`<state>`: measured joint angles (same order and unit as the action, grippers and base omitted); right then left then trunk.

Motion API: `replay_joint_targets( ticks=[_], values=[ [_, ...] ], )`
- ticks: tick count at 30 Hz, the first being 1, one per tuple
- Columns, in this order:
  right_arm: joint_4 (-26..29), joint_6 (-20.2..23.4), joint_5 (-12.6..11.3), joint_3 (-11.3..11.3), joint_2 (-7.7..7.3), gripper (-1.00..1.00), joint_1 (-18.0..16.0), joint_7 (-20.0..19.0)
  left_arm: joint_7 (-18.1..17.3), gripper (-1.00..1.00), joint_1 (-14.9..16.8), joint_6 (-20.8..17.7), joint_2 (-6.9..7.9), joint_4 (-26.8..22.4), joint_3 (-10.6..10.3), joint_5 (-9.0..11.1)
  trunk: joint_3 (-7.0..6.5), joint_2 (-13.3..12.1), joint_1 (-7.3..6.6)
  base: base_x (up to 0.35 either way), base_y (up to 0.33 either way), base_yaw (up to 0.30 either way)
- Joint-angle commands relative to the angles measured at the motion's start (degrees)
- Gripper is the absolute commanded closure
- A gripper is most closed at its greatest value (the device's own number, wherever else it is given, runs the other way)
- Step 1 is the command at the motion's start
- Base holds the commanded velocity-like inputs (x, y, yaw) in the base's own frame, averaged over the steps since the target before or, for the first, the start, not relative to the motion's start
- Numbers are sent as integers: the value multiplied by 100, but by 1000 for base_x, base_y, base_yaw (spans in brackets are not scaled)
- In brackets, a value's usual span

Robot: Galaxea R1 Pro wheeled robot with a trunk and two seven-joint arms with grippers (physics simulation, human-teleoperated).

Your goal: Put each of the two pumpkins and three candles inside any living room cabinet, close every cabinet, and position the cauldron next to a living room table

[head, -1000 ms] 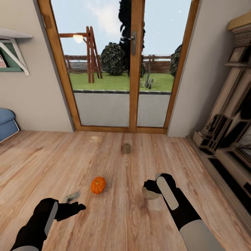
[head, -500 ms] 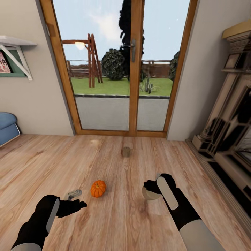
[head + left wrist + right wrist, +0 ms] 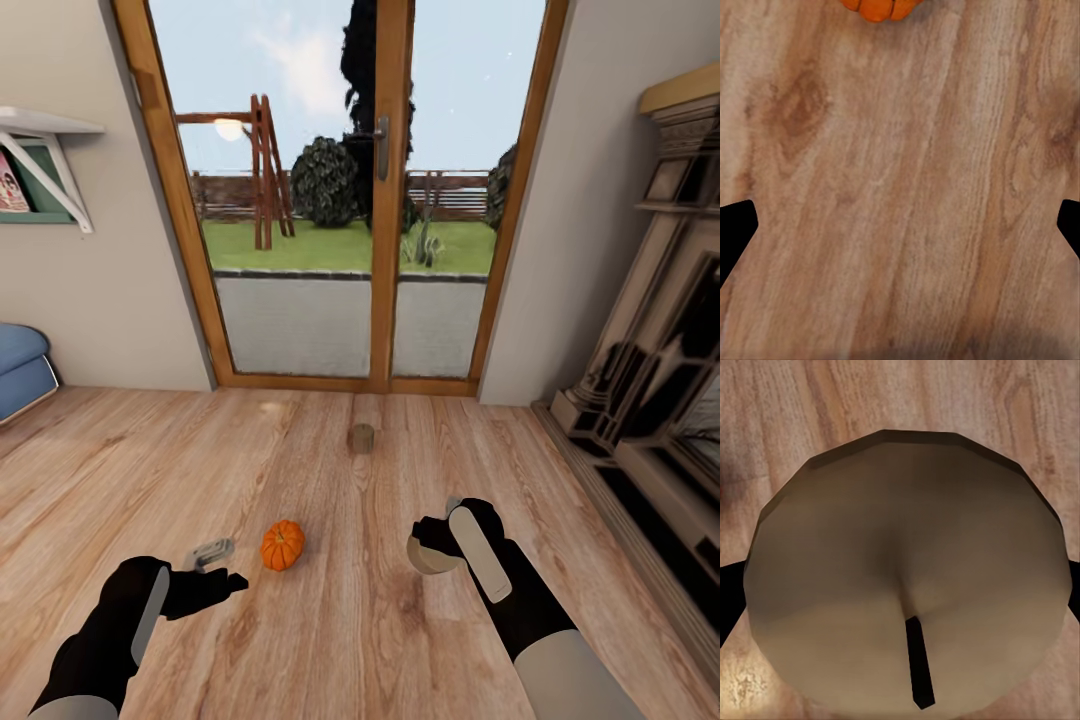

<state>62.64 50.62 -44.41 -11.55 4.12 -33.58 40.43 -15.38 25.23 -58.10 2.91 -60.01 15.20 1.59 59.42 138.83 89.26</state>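
One orange pumpkin (image 3: 283, 545) sits on the wood floor in the head view, and its edge shows as the pumpkin (image 3: 877, 7) in the left wrist view. My left gripper (image 3: 216, 566) hovers just short of it, open, with nothing between its fingers. My right gripper (image 3: 432, 545) is shut on a tan-grey candle (image 3: 431, 561), held above the floor to the right of the pumpkin. Close up, that candle (image 3: 907, 577) shows its flat end and dark wick. A second candle (image 3: 361, 438) stands on the floor farther ahead, near the glass door.
A wood-framed glass double door (image 3: 389, 200) closes the far side. An ornate fireplace surround (image 3: 660, 360) lines the right wall. A blue seat (image 3: 18, 368) and a wall shelf (image 3: 45, 125) are at the left. Bare wood floor lies around the pumpkin.
The head camera tilted slightly, shifting the whole view. My left gripper has moved forward, still short of the pumpkin. The right gripper still holds the candle in the same place.
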Motion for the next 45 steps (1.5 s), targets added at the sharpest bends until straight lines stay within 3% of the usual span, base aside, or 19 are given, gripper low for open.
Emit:
replay_joint_targets(
  ticks=[1, 8, 17, 34, 45],
  values=[
    [-2, 1, 0, 5, 0, 100, 0, -2, 0, -100, 0, -1, 1, -1, 0, -1, -9, -41, -23, 0, 0, 0],
    [-23, -12, 0, 15, 1, 100, 0, -19, 0, -100, 0, -8, 6, -11, 0, 3, -68, -322, -176, 0, 0, 0],
    [-110, 1, -6, -13, 1, 100, 0, -35, -9, -100, 0, -8, 8, -200, 0, 10, 17, -322, -176, 1, -22, 0],
    [-105, -30, -5, -3, 1, 100, 0, -68, -3, -100, 0, 0, 17, -213, 0, -1, 41, -322, -176, 121, -246, -108],
    [-107, -376, 4, -34, -17, 100, 0, -97, 0, -100, 0, 10, 17, -211, 0, -4, 41, -322, -176, 221, -164, -16]
  ],
)
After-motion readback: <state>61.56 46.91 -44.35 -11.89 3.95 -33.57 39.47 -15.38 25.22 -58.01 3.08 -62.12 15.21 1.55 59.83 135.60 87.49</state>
